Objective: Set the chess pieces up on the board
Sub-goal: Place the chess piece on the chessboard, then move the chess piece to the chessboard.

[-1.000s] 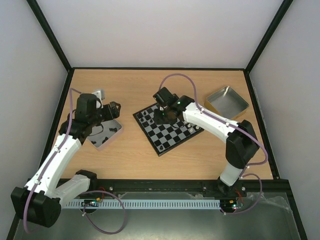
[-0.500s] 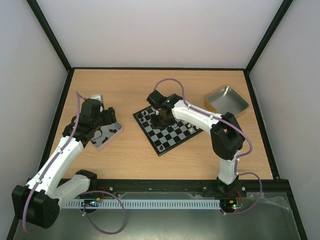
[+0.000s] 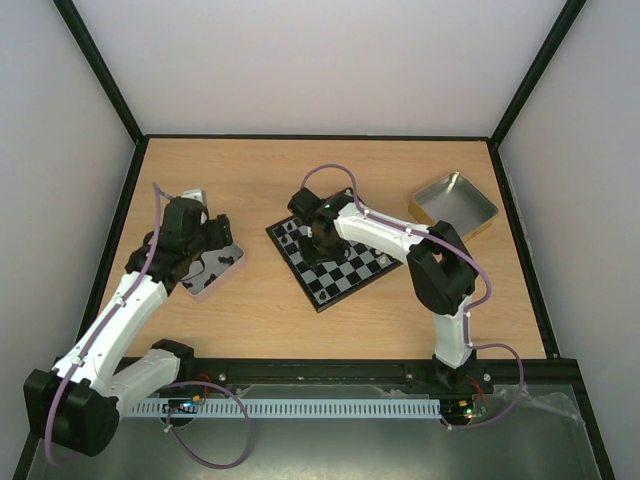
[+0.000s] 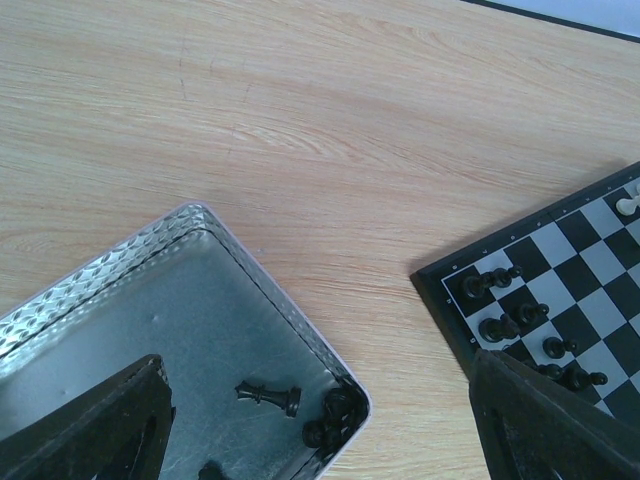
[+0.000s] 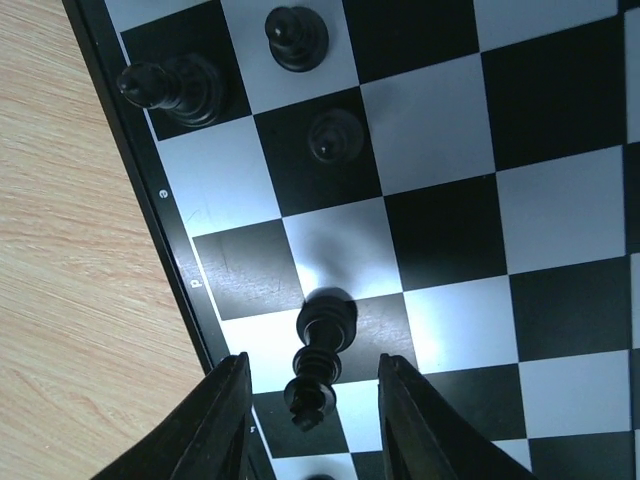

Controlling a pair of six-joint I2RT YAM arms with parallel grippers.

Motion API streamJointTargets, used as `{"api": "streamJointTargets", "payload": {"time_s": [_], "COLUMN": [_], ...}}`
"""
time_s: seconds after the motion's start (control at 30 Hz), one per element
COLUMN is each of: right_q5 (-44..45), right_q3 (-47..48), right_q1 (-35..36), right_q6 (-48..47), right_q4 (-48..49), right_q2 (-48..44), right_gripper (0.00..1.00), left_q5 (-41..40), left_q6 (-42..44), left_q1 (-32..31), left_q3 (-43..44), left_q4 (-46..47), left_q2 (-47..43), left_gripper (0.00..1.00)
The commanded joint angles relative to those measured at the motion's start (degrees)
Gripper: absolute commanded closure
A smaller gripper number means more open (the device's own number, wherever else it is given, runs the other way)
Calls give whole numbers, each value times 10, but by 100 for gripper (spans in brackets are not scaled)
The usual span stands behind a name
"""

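Wooden desk point(image 3: 260, 310), board point(image 3: 342, 277) half under my right arm point(image 3: 385, 235).
Right gripper point(image 5: 312, 365) wide around a black piece point(image 5: 322, 335); left gripper point(image 4: 315, 365) wide above a half-cropped tin point(image 4: 120, 310).

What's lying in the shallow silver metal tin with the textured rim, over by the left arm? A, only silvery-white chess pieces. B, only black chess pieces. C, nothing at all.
B: the left wrist view shows a few black chess pieces lying near one corner of the silver metal tin, with no pale ones among them.
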Motion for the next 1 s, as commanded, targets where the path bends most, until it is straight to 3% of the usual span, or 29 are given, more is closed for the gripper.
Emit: {"api": "streamJointTargets", "payload": {"time_s": [0.0, 0.27, 0.7, 0.97], "right_q5": [29, 54, 91, 61], "right_q3": [7, -7, -12, -3], "right_q1": [6, 24, 33, 34], "right_q6": [3, 4, 14, 19], "right_q4": [1, 16, 25, 59], "right_q2": [-11, -5, -1, -15], "right_gripper": [65, 66, 88, 89], "left_q5": [-3, -4, -3, -4], "left_q6": [8, 7, 7, 7], "left_q1": [-3, -2, -3, -2], "left_q3": [-6, -6, -7, -7], "left_q4": [6, 6, 6, 6], "left_q2": [4, 5, 5, 6], "left_gripper": [17, 17, 17, 17]}}
